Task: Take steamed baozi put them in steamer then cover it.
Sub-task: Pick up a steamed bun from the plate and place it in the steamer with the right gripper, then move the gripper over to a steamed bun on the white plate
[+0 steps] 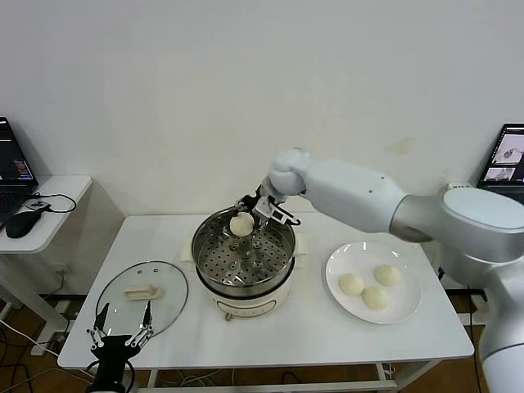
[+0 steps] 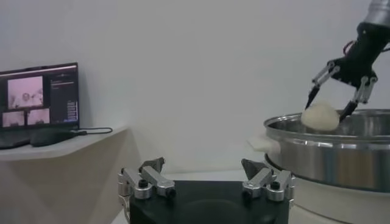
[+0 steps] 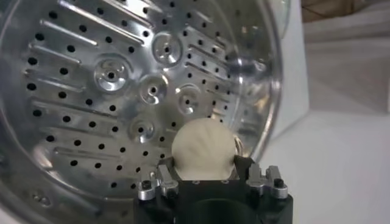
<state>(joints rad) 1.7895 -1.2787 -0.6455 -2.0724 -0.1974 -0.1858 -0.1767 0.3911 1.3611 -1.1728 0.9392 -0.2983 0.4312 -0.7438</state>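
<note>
Nearest the head camera, the left gripper hung at the table's front edge with its fingers spread wide, holding nothing. Just beyond its fingertips lay the cover — clear glass, metal-rimmed, its cream-white oblong handle facing up — flat on the table beside the steamer.

Farther back, the right gripper reached in over the far rim of the steamer, its fingers clamped on one steamed baozi. In the right wrist view that bun sat between the two fingers, above the perforated steel tray; in the left wrist view it hovered about level with the pot's rim, not resting on the tray.

To the outer side of the right gripper, and nearer the table's front, a white plate carried three more buns, close together.

Off the table, past the left gripper's outer side, a laptop stood on a side desk — its screen writing was too small to read. No brand or label could be made out on the steamer's cream base.
</note>
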